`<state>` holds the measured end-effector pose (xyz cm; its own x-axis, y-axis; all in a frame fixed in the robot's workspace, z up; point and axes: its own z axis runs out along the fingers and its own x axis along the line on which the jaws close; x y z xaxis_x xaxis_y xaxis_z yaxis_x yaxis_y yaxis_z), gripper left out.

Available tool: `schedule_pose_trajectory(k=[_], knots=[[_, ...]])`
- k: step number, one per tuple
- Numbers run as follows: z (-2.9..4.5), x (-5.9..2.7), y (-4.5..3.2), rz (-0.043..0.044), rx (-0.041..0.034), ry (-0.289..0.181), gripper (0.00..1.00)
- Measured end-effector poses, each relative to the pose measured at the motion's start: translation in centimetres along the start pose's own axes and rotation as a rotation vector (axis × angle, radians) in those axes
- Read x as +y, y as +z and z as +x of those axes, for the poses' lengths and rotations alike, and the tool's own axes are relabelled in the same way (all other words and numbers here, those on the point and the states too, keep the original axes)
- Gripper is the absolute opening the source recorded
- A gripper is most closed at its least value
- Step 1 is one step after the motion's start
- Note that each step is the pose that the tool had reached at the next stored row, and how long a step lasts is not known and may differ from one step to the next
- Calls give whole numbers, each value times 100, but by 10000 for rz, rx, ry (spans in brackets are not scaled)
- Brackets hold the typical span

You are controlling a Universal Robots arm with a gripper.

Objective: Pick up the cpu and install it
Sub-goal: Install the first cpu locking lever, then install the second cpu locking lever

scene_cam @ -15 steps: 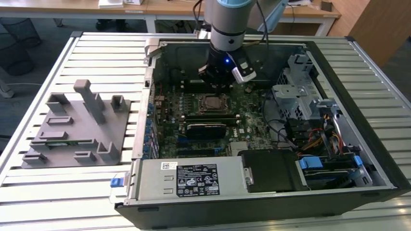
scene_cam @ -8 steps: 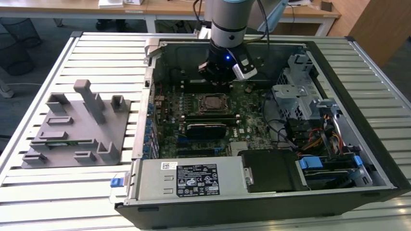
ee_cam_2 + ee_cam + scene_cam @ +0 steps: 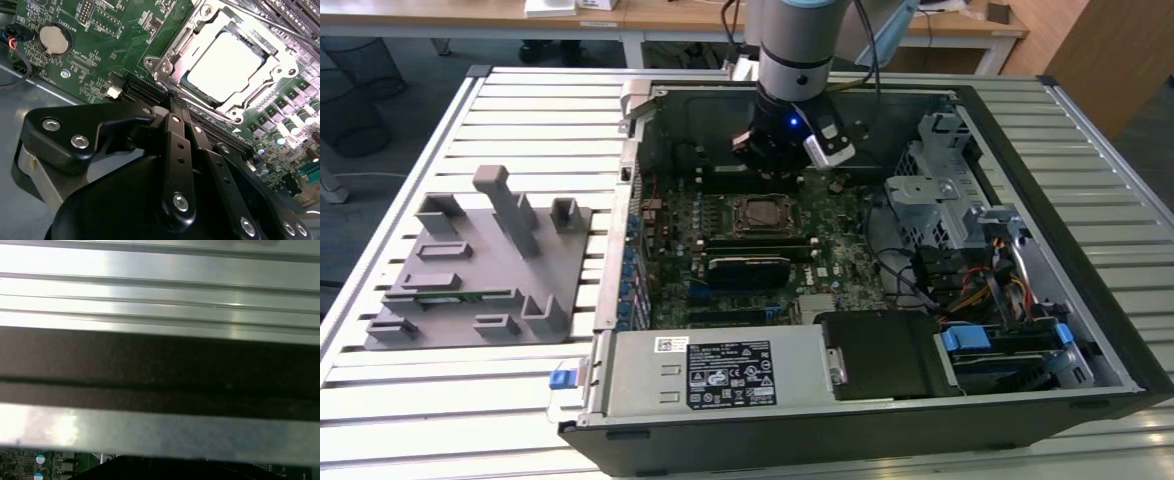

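**A:** Cpu (image 3: 225, 62) placement first: where does it lie?

**B:** It sits flat inside the metal socket frame (image 3: 280, 55) on the green motherboard (image 3: 115, 30), its pale top bright under the light. In the exterior view the same chip (image 3: 759, 213) is near the middle of the open computer case (image 3: 1067, 330), which lies on a slatted metal table (image 3: 494, 400).

**A:** And the arm?

**B:** The arm (image 3: 795, 40) reaches down into the case from the far side. Its gripper (image 3: 781, 165) hangs over the board just beyond the socket, apart from the chip.

**A:** What do the fingers hold?

**B:** Nothing. In the second wrist view the black fingers (image 3: 176, 120) are drawn together at their tips, with no object between them, close to the socket's corner.

**A:** Anything else nearby?

**B:** A round coin battery (image 3: 53, 40) sits on the board. On the exterior view's left, a grey parts holder (image 3: 474, 265) rests on the table beside the case.
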<state>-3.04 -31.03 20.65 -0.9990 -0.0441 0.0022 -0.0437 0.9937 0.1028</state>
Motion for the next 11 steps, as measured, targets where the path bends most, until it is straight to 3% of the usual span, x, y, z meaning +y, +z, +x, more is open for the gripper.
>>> schedule_pose_trajectory(k=[11], knots=[[1,-30,-3,1,0,0,11]])
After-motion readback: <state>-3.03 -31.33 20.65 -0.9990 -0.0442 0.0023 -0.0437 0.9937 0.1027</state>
